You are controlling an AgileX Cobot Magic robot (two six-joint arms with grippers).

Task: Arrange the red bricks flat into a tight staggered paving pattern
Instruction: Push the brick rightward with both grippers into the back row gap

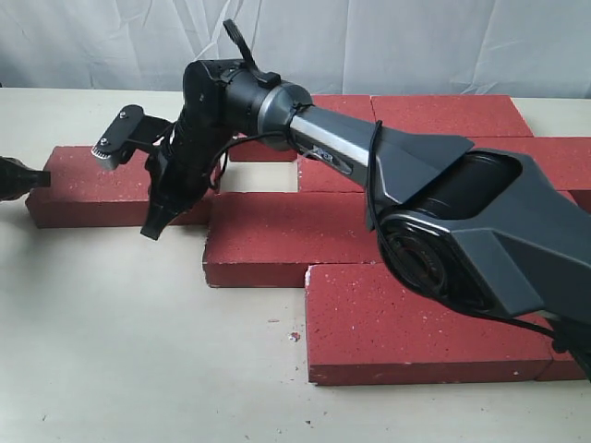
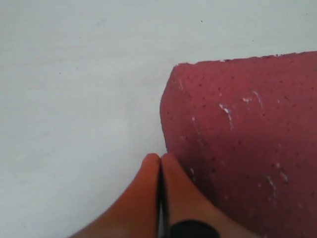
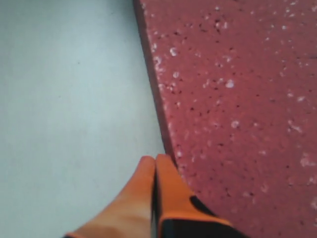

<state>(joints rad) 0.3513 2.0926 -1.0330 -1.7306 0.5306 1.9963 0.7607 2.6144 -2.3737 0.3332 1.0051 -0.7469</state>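
Several red bricks lie flat in staggered rows on the table. The leftmost brick juts out to the left of the middle brick, and another brick lies in front. My left gripper is shut, its tips against the leftmost brick's end face. My right gripper reaches across the middle and points down at that brick's front side. It is shut, with its tips right beside a brick's edge.
More bricks fill the back row and the right side. A small gap shows between the rows. The right arm's body hides part of the pattern. Bare table lies at front left.
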